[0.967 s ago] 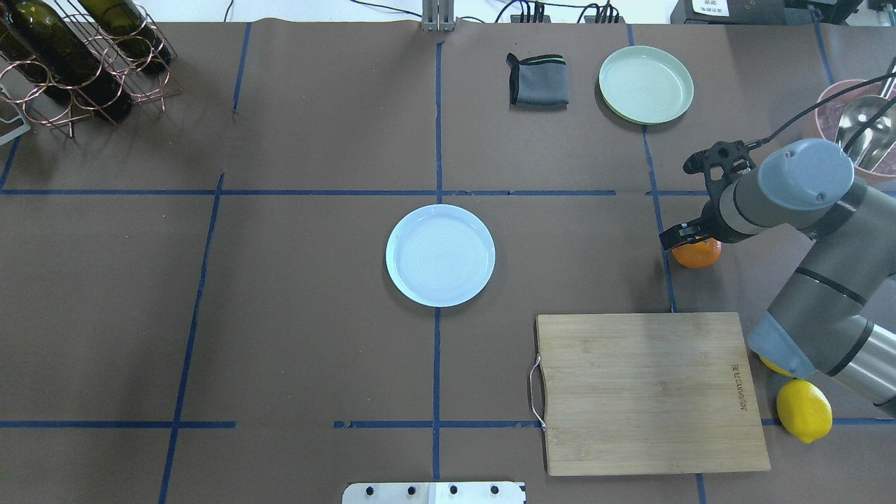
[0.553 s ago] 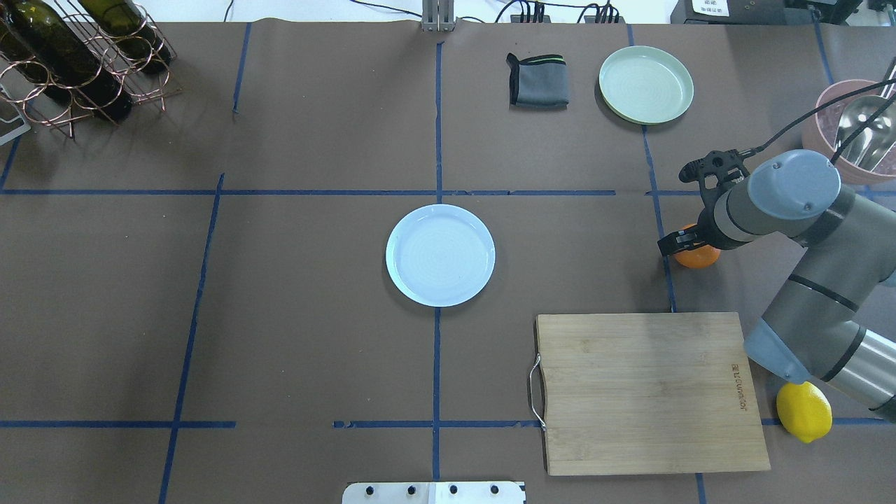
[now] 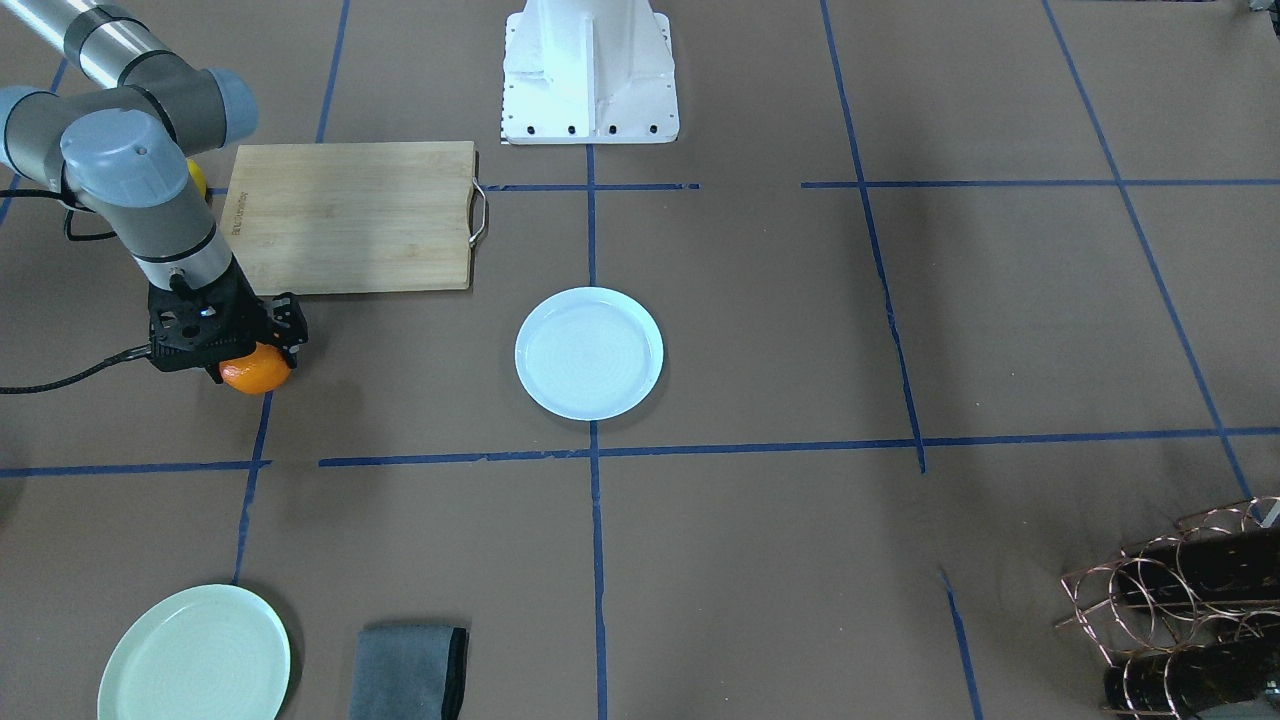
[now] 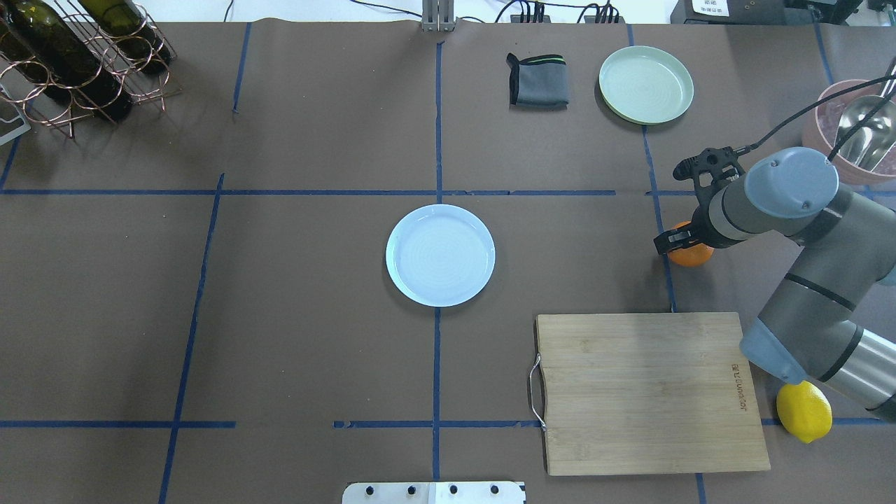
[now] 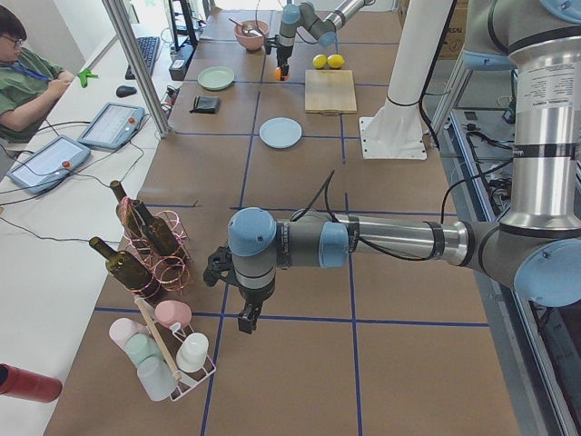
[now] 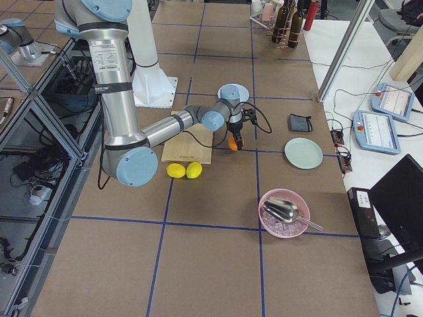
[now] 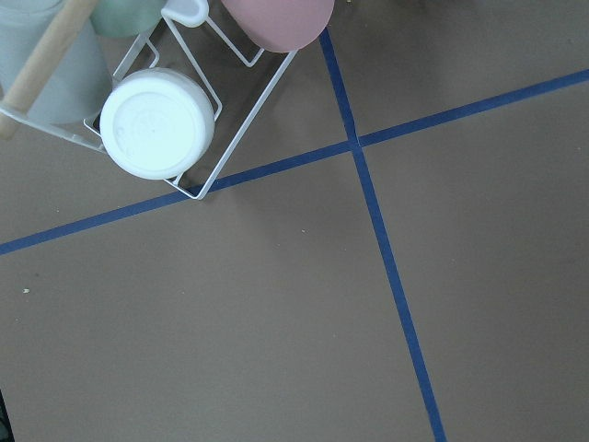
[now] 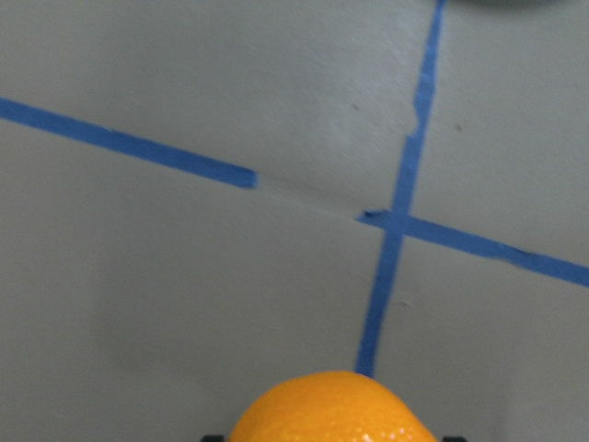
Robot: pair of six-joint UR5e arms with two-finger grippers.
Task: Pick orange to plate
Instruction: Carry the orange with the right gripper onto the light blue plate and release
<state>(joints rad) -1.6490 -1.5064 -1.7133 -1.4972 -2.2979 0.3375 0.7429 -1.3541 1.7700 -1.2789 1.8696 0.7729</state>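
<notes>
Orange (image 3: 255,378), firm, light and roll-prone, sits at the front view's left; right gripper (image 3: 256,360) apparently clamps its widest middle.

Bright and even all over. Soft, faint shadows on the table (image 4: 315,280). Sharp from above; a bit blurry and grey-blue up close by the orange (image 8: 329,410).

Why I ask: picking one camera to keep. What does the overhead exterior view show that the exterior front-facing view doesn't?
Only overhead: the pink bowl with its metal scoop. Only front-facing: the robot's white pedestal upright, not just its base-plate edge. Both: the right gripper over the orange, the plate, cutting board, green plate and grey cloth.
</notes>
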